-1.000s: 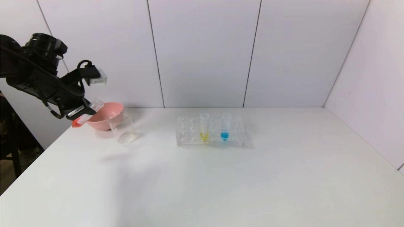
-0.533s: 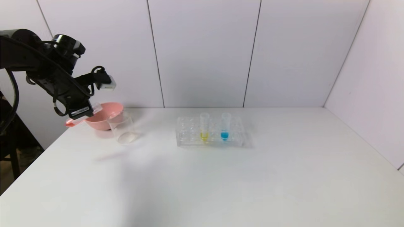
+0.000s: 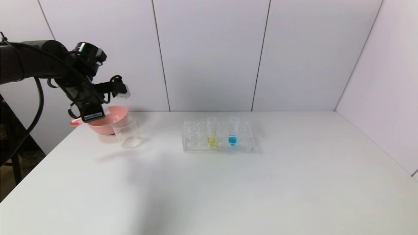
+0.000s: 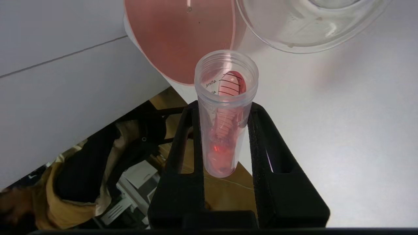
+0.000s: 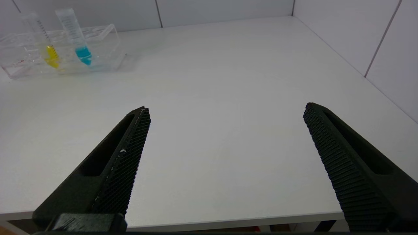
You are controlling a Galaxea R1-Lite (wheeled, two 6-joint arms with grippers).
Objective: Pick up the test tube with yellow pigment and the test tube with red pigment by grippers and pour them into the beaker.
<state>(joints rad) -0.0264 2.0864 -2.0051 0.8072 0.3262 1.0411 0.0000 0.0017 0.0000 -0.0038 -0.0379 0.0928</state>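
Red tube (image 4: 225,111) looking like clear glossy plastic with printed marks; left gripper (image 4: 225,130) fingers matt black; right gripper (image 5: 225,130) pads (image 5: 130,156) showing rough knurled texture; table (image 3: 228,189) appearing smooth matt white; beaker (image 3: 125,132) clear, glossy.

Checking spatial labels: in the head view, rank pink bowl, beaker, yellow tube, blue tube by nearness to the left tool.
1. pink bowl, just beside the left tool
2. beaker, right of the bowl
3. yellow tube, rack's middle
4. blue tube, farther right

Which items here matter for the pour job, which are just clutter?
In play: red tube held by left gripper; yellow tube in the rack; beaker; right gripper, open and idle.
Clutter: blue tube; pink bowl.
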